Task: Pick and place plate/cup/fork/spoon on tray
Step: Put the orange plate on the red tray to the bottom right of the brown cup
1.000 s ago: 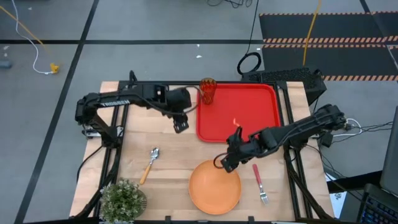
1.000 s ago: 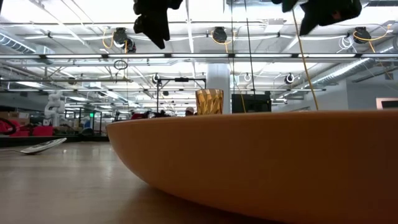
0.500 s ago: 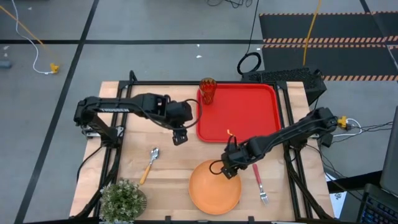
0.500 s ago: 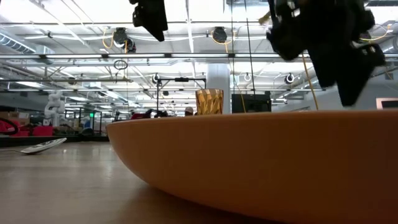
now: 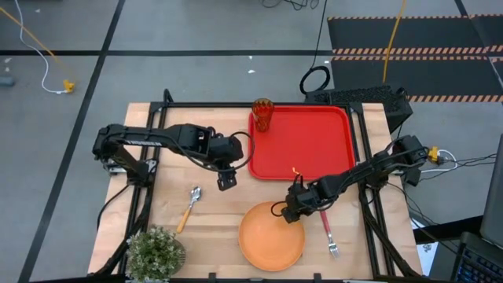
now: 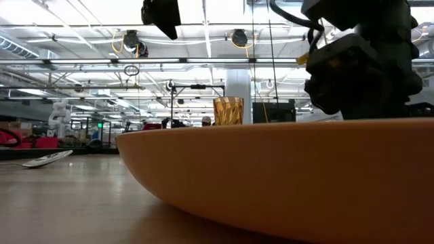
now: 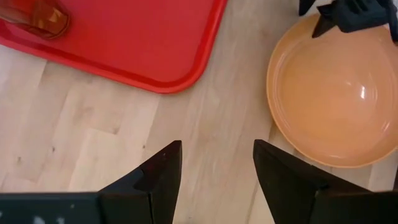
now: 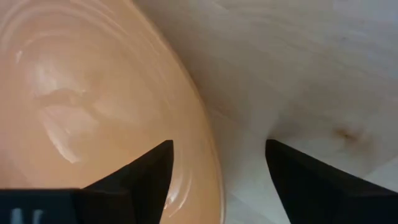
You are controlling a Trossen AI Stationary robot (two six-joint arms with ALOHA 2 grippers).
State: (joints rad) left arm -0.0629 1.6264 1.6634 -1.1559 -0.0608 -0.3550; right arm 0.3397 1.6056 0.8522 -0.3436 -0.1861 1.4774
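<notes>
The right gripper (image 5: 288,211) sits low at the plate's (image 5: 271,236) one o'clock rim, fingers (image 8: 151,177) spread wide astride that edge, not closed on it. The plate lies flat on the worktop (image 5: 169,196), at six o'clock from the tray (image 5: 300,143). Round, it shows no long axis. The left gripper (image 5: 225,181) hangs open beside the tray.

cup (image 5: 262,115) in tray (image 5: 314,149) corner | plate (image 5: 271,236) before tray | spoon (image 5: 189,207) left, fork (image 5: 328,231) right

Two dark jointed arms (image 5: 157,135) — black cables
</notes>
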